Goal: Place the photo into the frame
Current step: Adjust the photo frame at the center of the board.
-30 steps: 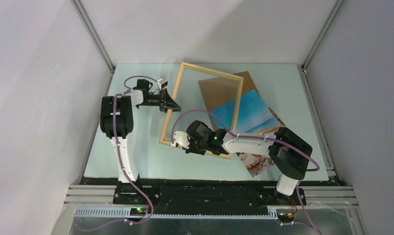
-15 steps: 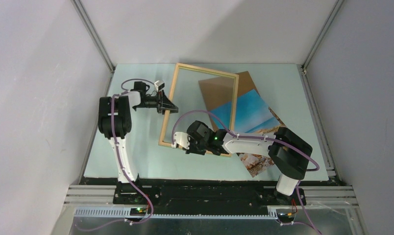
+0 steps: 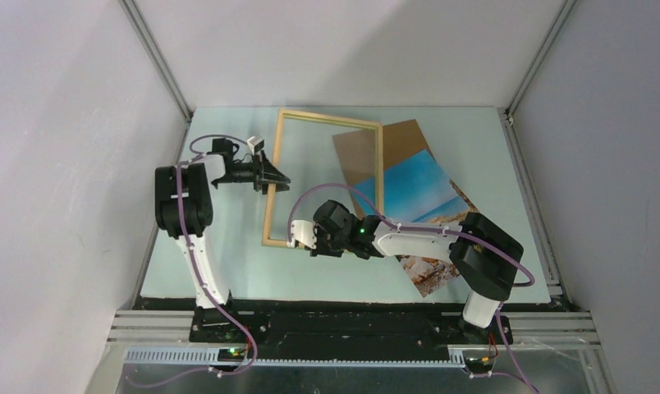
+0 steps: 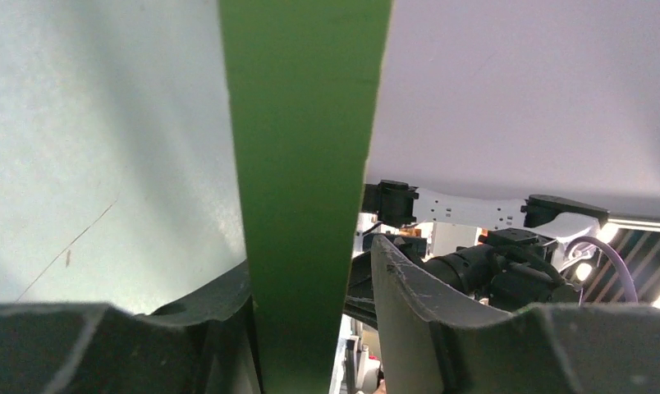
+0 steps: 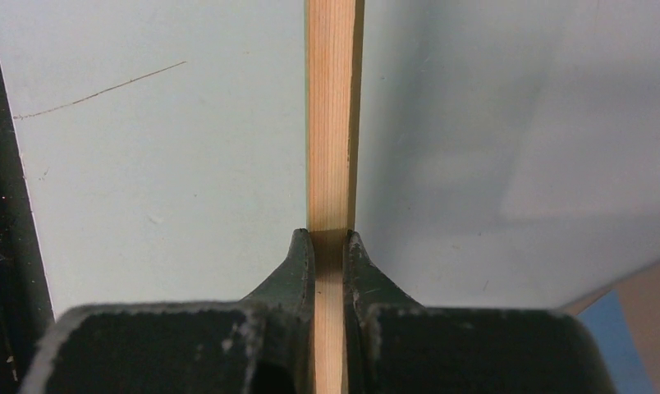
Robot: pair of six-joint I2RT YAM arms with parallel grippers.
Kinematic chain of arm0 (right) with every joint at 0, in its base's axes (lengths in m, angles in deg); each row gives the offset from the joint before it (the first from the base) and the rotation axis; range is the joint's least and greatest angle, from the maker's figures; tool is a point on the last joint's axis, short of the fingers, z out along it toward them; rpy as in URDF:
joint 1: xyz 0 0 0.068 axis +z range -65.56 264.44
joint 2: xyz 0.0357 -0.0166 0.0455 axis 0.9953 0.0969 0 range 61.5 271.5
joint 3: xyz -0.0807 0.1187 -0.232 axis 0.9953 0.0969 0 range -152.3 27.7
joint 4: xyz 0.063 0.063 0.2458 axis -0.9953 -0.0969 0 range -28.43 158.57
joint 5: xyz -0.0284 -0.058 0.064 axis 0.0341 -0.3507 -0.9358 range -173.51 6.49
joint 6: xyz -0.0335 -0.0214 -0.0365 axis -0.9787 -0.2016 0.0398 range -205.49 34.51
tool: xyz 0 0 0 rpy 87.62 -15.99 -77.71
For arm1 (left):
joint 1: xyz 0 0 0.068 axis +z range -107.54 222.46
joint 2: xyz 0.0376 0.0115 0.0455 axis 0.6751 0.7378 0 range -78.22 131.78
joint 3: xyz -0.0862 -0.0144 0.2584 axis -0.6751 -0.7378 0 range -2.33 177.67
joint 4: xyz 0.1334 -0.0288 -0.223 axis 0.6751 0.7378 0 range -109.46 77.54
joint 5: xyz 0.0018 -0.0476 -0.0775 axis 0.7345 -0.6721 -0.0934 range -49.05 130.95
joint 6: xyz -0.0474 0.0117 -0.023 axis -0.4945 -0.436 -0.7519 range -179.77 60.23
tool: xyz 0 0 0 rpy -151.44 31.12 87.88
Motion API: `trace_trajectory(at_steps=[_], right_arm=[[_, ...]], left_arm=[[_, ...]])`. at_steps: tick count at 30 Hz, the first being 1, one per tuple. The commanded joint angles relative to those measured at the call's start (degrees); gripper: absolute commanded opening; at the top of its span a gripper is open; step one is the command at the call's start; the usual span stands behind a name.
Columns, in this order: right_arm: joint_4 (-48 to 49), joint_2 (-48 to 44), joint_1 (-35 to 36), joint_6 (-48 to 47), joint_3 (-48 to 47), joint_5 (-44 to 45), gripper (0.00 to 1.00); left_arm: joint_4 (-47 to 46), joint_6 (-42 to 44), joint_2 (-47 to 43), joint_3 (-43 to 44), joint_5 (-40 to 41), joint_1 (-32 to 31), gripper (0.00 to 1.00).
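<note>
Frame (image 5: 333, 123) is held up at a tilt over the left middle of the tabletop (image 3: 228, 254), its pale wood side towards the overhead camera. The right tool (image 5: 331, 238) is clamped on the near rail, both fingers pressed against the wood. The left tool (image 4: 310, 263) straddles the left rail with its jaws apart, a gap showing beside the green face. The photo (image 3: 425, 185) lies flat to the right, sea side up, on a brown backing board (image 3: 405, 135), its near part under the right arm (image 3: 425, 238).
</note>
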Motion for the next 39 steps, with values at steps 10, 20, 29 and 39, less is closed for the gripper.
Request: trace_trajectory(at_steps=[10, 20, 29, 39], right_arm=[[0.4, 2.9, -0.6, -1.9, -0.7, 0.4, 0.0], [-0.5, 4.1, -0.2, -1.1, -1.7, -0.7, 0.0], [-1.1, 4.9, -0.1, -1.0, -2.3, -1.7, 0.0], [-2.2, 6.2, -0.2, -1.4, -3.6, -2.2, 0.0]], left_arm=[[2.4, 1.5, -7.4, -5.6, 7.0, 5.3, 0.5], [2.8, 2.6, -5.5, -8.2, 13.5, 6.9, 0.58], [2.9, 2.6, -5.2, -9.4, 18.5, 7.7, 0.63], [3.8, 3.5, -6.8, -10.0, 25.8, 9.4, 0.66]])
